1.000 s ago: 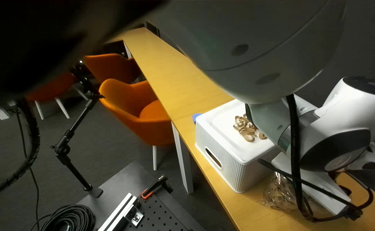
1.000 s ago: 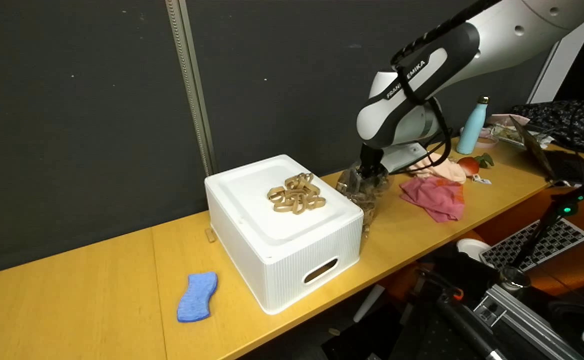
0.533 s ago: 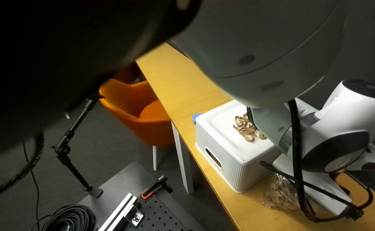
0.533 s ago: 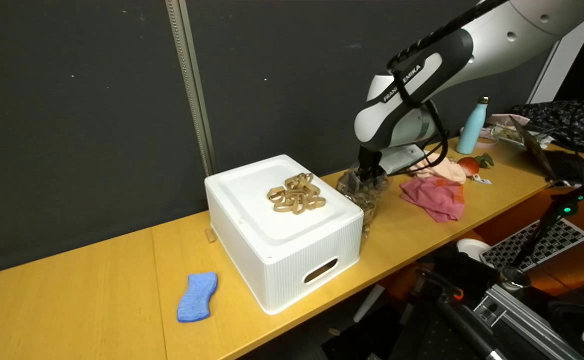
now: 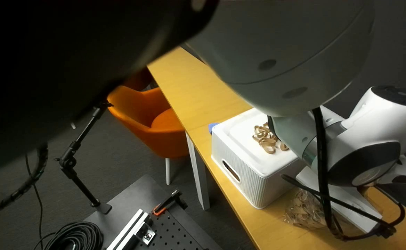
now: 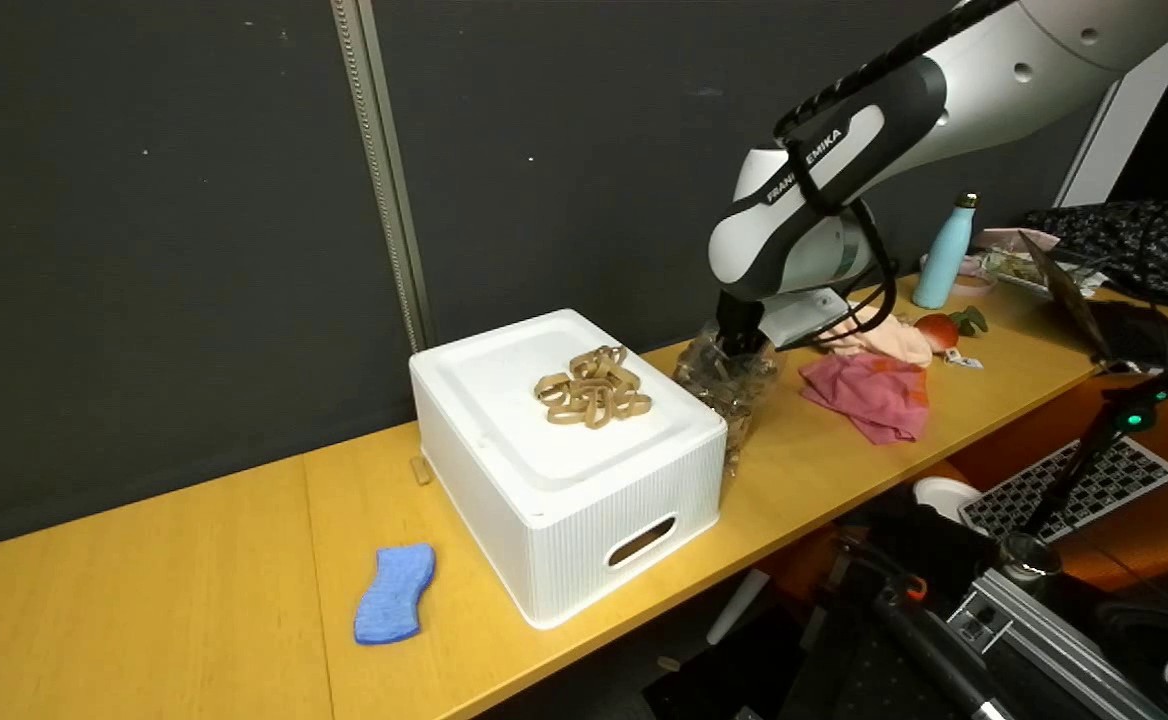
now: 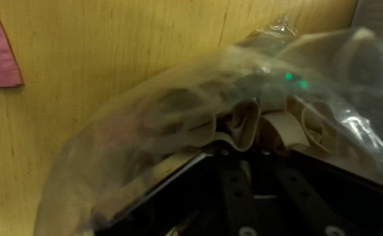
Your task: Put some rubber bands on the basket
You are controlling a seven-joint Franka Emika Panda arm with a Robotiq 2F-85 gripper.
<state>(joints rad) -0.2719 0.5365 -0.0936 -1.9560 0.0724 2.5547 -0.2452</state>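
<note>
Jaws are clenched nearly together down inside a clear plastic bag [image 6: 734, 385] on the desk [image 6: 194, 580], and going by the wrist view I've got some rubber bands [image 7: 286, 127] between the tips, though the plastic is too hazy to say how many

What matters next is where the basket [image 6: 564, 570] is from me. In an exterior view it's the white ribbed box mid-frame, and I'm just past its right-hand edge, so it lies to the left and a little lower in the picture. The bag is right beside it, can't tell if they touch. My tips are hidden, but I reckon they're below the basket's flat top, so it's up first and then left across the frame

A loose pile of bands [image 6: 594, 390] already sits on that top, a bit right of its middle, so I'd call this another helping, aimed at the same patch

No real long axis to line up with, it's just a jumble of loops, bunched round my fingertips [image 7: 229, 170] and off to the right of them in the wrist view

Main worry is the plastic. It bulges up on both sides of me, so swinging left too early would probably drag the whole bag along. Straight up and slow, I'd say, then over
</note>
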